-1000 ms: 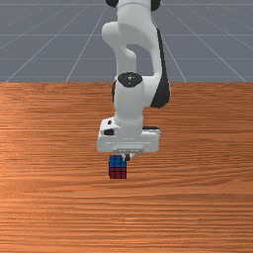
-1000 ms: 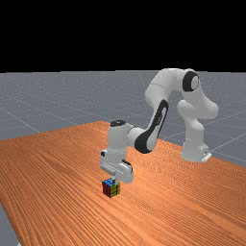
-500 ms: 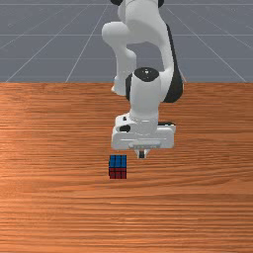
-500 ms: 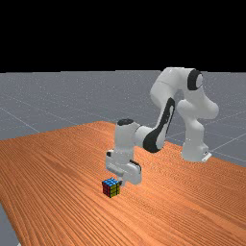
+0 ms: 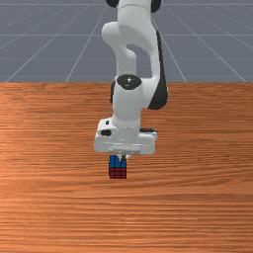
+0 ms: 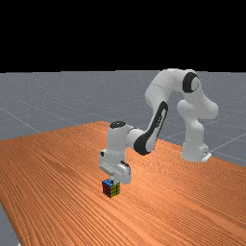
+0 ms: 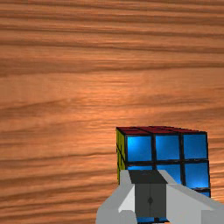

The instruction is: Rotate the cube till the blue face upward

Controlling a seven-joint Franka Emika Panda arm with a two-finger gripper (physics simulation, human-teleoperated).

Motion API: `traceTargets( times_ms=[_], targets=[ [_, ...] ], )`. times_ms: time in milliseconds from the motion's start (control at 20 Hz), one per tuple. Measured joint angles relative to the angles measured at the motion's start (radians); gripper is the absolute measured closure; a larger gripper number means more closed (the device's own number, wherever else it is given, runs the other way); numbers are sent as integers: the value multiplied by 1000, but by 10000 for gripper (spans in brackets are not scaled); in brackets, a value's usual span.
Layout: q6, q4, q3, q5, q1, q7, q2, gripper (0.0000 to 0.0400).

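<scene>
The cube (image 5: pixel 117 170) sits flat on the table (image 5: pixel 54 197), blue face (image 5: pixel 114 160) up and red face (image 5: pixel 117 173) toward the front view's camera; in the far view its yellow face (image 6: pixel 115 190) looks toward that view's right. Its sides look equal, so no axis is the long one. In the front view its lower edges run nearly in line with the grain, square rather than skewed. The gripper (image 5: pixel 123 158) points down over the cube's blue top, off center toward the front view's right; whether it touches cannot be told. In the wrist view its fingers (image 7: pixel 150 197) are pressed together with nothing between. Wood spreads out around all sides of the cube, and the table's edge in the far view's lower left lies well apart from it.
</scene>
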Motion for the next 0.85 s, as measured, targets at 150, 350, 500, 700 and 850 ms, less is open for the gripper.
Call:
traceTargets(
  times_ms=[150, 350, 500, 700, 850],
  targets=[
    [2, 6, 0, -1, 1, 2, 3, 400],
    [34, 7, 1, -2, 4, 2, 8, 397],
    [40, 10, 5, -6, 31, 33, 9, 361],
    [46, 5, -19, -54, 122, 107, 30, 397],
    [45, -1, -11, -55, 138, 115, 39, 400]
  ],
)
